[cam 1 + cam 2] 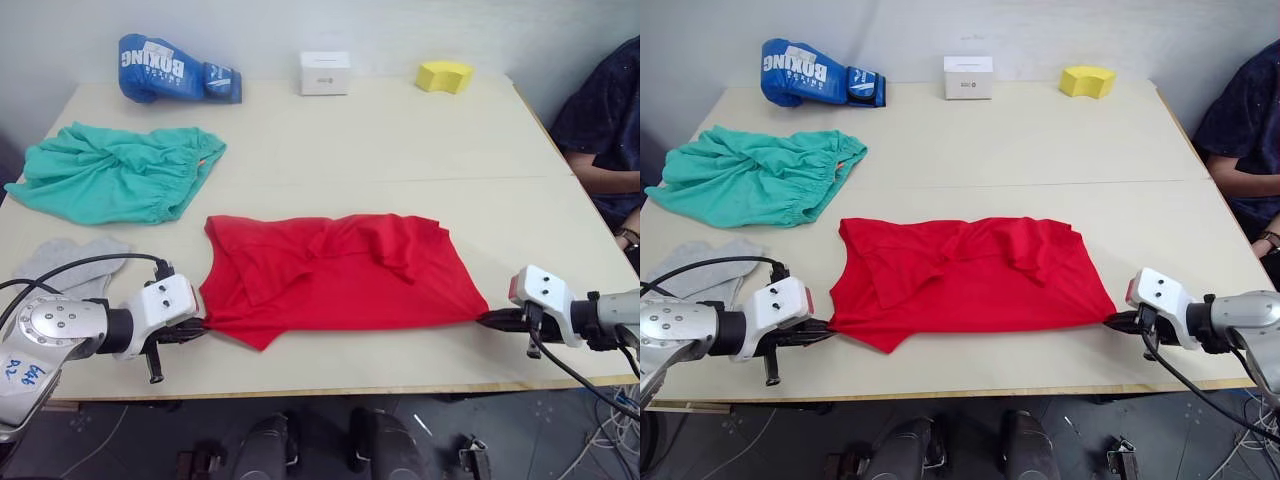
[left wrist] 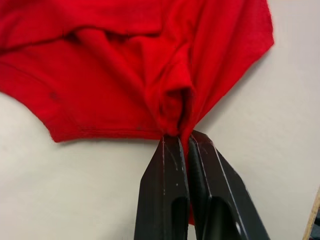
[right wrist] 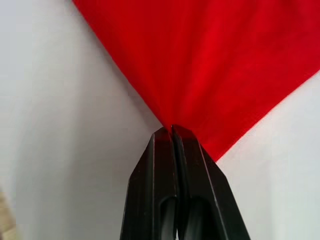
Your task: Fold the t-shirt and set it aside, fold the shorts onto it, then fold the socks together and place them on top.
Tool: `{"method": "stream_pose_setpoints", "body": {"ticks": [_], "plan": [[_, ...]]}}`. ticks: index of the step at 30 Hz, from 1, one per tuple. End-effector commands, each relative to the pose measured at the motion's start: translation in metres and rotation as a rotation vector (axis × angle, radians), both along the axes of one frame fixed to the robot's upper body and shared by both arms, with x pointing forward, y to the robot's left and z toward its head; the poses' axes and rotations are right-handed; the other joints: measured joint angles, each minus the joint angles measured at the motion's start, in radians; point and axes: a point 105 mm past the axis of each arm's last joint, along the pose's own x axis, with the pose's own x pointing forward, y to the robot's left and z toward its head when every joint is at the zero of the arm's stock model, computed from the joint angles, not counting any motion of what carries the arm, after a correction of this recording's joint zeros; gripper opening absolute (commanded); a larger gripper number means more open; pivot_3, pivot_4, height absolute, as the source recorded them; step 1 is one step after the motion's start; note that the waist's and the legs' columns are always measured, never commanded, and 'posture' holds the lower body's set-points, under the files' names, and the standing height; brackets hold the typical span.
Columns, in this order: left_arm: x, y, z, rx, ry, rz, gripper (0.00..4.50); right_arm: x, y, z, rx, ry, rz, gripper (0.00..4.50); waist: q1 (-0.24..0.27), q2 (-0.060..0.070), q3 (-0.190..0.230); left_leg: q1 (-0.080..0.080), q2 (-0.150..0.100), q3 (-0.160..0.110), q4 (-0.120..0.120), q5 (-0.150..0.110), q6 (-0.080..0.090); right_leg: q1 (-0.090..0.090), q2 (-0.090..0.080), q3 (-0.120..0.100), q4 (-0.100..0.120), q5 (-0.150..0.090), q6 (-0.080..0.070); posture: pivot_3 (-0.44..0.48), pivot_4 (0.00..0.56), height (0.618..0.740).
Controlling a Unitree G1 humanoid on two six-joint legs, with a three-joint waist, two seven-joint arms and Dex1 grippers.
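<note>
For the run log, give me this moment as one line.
stage: t-shirt fold | left claw: shut on t-shirt | right claw: shut on t-shirt | shorts, socks: untouched

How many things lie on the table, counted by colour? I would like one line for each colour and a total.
Red: 1, the t-shirt
Teal-green: 1, the shorts
Grey: 2, the socks
Blue: 1, the boxing glove
White: 1, the small box
Yellow: 1, the sponge block
Total: 7
</note>
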Motion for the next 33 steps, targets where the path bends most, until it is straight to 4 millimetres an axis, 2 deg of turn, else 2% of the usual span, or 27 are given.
{"method": "stream_pose_setpoints", "body": {"ticks": [1,6,15,17,18,20,21,23,25,27,29,30,32,33], "plan": [[-0.008,0.007,0.0,0.015,0.046,0.008,0.02,-0.007,0.003,0.009,0.014,0.033,0.007,0.0,0.0,0.0,0.0,0.0,0.001,0.0,0.0,0.0,-0.001,0.0,0.002,0.0,0.001,-0.001,-0.001,0.0,0.15,0.74],[-0.012,0.018,-0.006,0.002,0.099,0.074,0.02,-0.012,0.005,0.001,0.001,0.034,-0.001,0.0,0.007,0.0,0.0,0.001,0.005,0.0,0.002,0.0,-0.003,-0.001,0.007,-0.001,0.004,-0.004,-0.003,0.0,0.15,0.74],[0.003,0.017,0.006,-0.041,0.065,0.096,0.02,-0.015,0.007,-0.003,0.022,0.036,0.017,0.0,0.011,-0.002,-0.001,0.001,0.005,0.0,0.004,-0.003,-0.001,0.0,0.005,-0.001,0.002,0.005,-0.006,0.0,0.15,0.74],[0.022,0.014,0.02,-0.084,-0.003,0.097,0.02,0.008,0.008,0.014,0.067,-0.072,-0.008,0.0,0.01,-0.003,-0.001,0.001,0.005,0.0,0.003,-0.002,-0.003,-0.001,0.005,-0.001,0.002,0.005,-0.006,0.0,0.15,0.74],[0.038,0.015,0.031,-0.089,-0.081,0.105,0.02,0.022,0.008,0.026,0.088,-0.135,-0.033,0.0,0.01,-0.002,-0.001,0.0,0.006,0.0,0.004,-0.001,-0.004,-0.001,0.005,-0.001,0.003,0.005,-0.006,0.0,0.15,0.74],[0.086,0.018,0.076,-0.052,-0.427,0.123,0.02,0.056,0.007,0.059,0.111,-0.316,-0.088,0.0,0.009,-0.002,-0.001,0.0,0.005,0.001,0.005,0.001,-0.005,-0.001,0.005,-0.001,0.004,0.006,-0.006,0.0,0.15,0.74],[0.114,0.023,0.111,-0.063,-0.64,0.207,0.02,0.075,0.006,0.079,0.114,-0.42,-0.124,0.0,0.009,-0.003,-0.001,0.0,0.005,0.001,0.005,0.003,-0.006,-0.001,0.005,-0.001,0.004,0.007,-0.006,0.0,0.15,0.74],[0.143,0.024,0.168,-0.111,-0.903,0.284,0.02,0.108,0.006,0.127,0.121,-0.666,-0.194,0.0,0.008,-0.005,0.0,-0.002,0.005,0.001,0.006,0.006,-0.006,-0.002,0.006,-0.002,0.004,0.01,-0.006,0.0,0.15,0.74],[0.156,0.021,0.207,-0.14,-1.064,0.286,0.02,0.128,0.011,0.181,0.185,-0.899,-0.244,0.0,0.006,-0.005,0.0,-0.007,0.005,0.002,0.008,0.01,-0.001,-0.006,0.008,-0.002,0.004,0.011,-0.005,0.0,0.15,0.74],[0.153,0.024,0.261,-0.156,-1.335,0.321,0.02,0.133,0.01,0.241,0.23,-1.18,-0.31,0.0,0.001,-0.005,-0.001,-0.007,0.006,0.004,0.008,0.009,-0.002,-0.007,0.011,-0.002,0.006,0.011,-0.004,0.0,0.15,0.74],[0.12,0.035,0.333,-0.153,-1.778,0.403,0.02,0.119,0.0,0.304,0.267,-1.496,-0.414,0.0,-0.004,-0.005,-0.001,-0.018,0.007,0.008,0.011,0.008,-0.001,-0.018,0.015,-0.005,0.006,0.011,-0.003,0.0,0.15,0.74],[0.104,0.039,0.355,-0.154,-1.909,0.417,0.02,0.106,-0.007,0.328,0.277,-1.649,-0.467,0.0,-0.007,-0.005,-0.001,-0.026,0.007,0.009,0.013,0.008,0.0,-0.025,0.015,-0.005,0.007,0.011,-0.002,0.0,0.15,0.74],[0.076,0.051,0.385,-0.075,-2.113,0.486,0.02,0.087,-0.016,0.352,0.259,-1.832,-0.517,0.0,-0.014,-0.006,0.0,-0.039,0.005,0.009,0.016,0.007,0.001,-0.041,0.013,-0.008,0.013,0.011,-0.002,0.0,0.15,0.74],[0.069,0.053,0.391,-0.022,-2.158,0.477,0.02,0.083,-0.017,0.355,0.219,-1.881,-0.511,0.0,-0.016,-0.006,0.0,-0.038,0.005,0.01,0.016,0.007,0.002,-0.041,0.013,-0.01,0.014,0.011,-0.002,0.0,0.15,0.74]]}}
